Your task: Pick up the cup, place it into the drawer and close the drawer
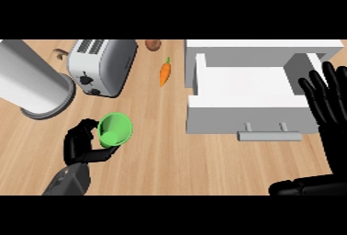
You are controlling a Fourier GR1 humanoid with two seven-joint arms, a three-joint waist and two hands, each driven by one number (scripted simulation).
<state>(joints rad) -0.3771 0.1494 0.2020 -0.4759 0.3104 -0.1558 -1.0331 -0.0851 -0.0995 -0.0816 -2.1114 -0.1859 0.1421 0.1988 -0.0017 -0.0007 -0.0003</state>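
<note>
Pick-up step in hand, by the look of it: left hand (85, 144) curled round the green cup (115, 129), thumb and fingers closed on its lower side, cup tipped so its mouth faces up toward the camera. Whether lifted clear of the wooden counter (169, 156) or resting on it, hard to tell from this steep angle. Cup at the left of the scene, well apart from the open white drawer (240, 92) at the right, pulled out with its grey handle (269, 135) toward the near edge.

Next move, as judged: carrying the cup rightward across the bare wood, raising it above the drawer's front wall, lowering it inside and letting go; then pushing the front in by the handle.

Right hand (325, 98) open, fingers straight and pointing up, resting at the right edge just beside the drawer.

Around: a toaster (102, 66) behind the cup, a large metal cylinder (30, 82) at far left, a carrot (164, 72) between toaster and drawer, a small brown thing (152, 44) at the back. None of these on the straight path to the drawer; only the drawer's front wall to clear.
</note>
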